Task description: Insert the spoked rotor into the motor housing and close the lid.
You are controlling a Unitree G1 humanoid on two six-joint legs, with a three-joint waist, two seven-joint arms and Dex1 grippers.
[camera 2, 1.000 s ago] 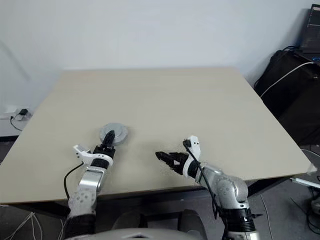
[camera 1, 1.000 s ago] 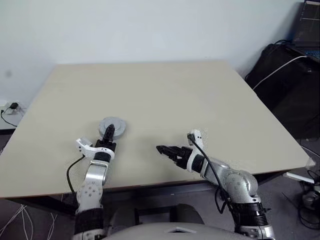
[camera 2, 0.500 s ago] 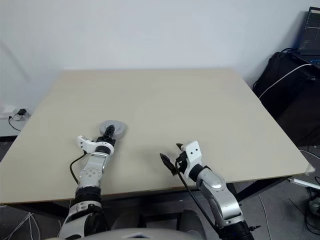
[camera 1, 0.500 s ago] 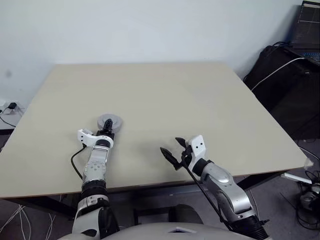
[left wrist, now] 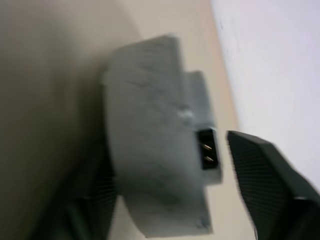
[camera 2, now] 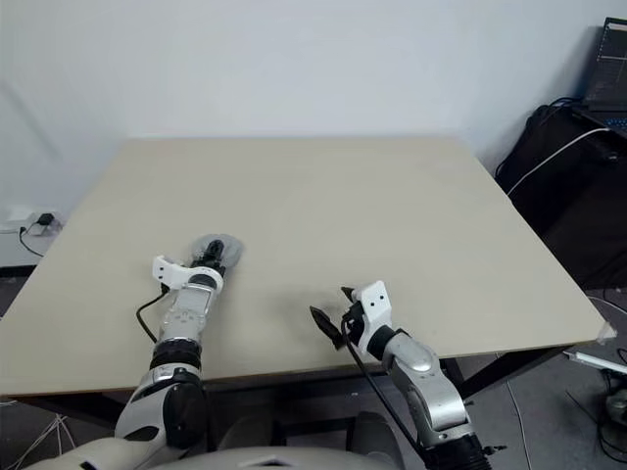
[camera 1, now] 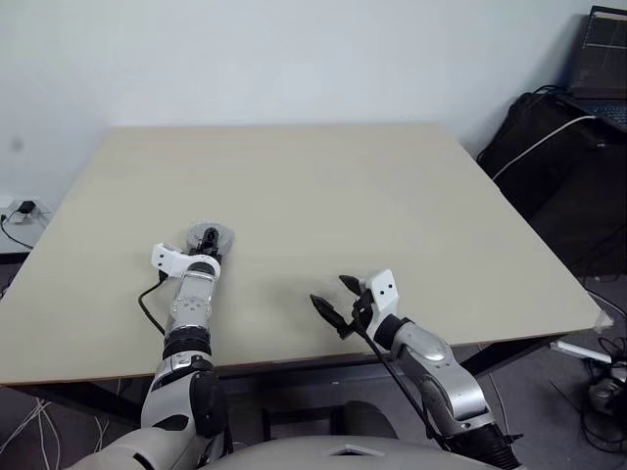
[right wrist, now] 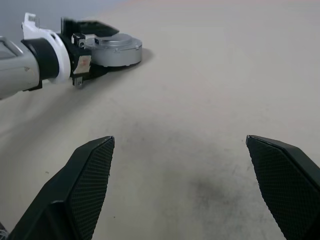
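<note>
The motor housing with its lid on, a round grey metal disc, lies on the beige table at its near left. My left gripper reaches it along the tabletop. Its black fingers stand open on either side of the housing's rim, with a small gap beside a two-pin socket. My right gripper hovers open and empty over bare table near the front edge, to the right of the housing. The spoked rotor is hidden from view.
A white wall stands behind the table. Black bags with a white cable sit off the right side, and a laptop stands above them. A wall socket is low on the left.
My left arm has stretched forward along the table, the housing has shifted slightly away with it, and its fingers have spread. My right wrist has rolled and stayed near the front edge.
</note>
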